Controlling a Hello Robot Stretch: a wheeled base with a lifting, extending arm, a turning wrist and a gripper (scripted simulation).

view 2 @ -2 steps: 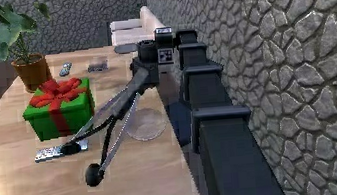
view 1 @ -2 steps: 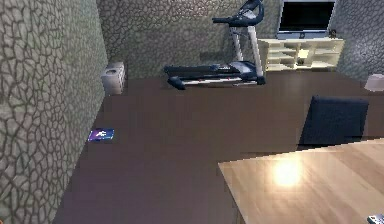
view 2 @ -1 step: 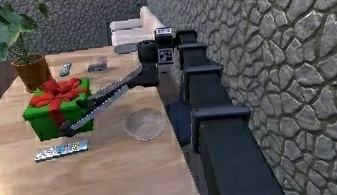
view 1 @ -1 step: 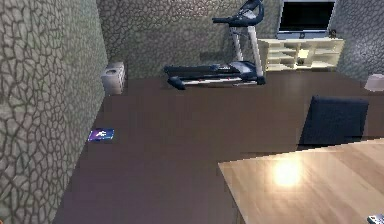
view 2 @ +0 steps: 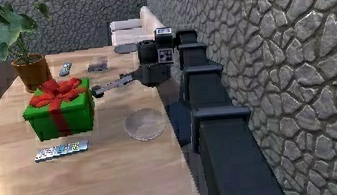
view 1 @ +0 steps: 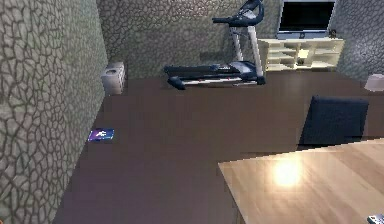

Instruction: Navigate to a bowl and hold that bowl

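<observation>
Arm side view: the bowl (view 2: pixel 145 124) is seen on the smooth wooden table (view 2: pixel 103 181), close to the edge where dark chairs (view 2: pixel 225 141) stand, and near a green gift box (view 2: pixel 59 112) with a red ribbon. It appears to be clear glass, round and shallow, so it is judged stiff, slippery, fragile and rather light. The thin rim is probably the best place to be taken. The gripper (view 2: pixel 101 90) is seen by the box. How its fingers stand cannot be told, nor whether anything is held. Rough stone covers the wall (view 2: pixel 294 56).
</observation>
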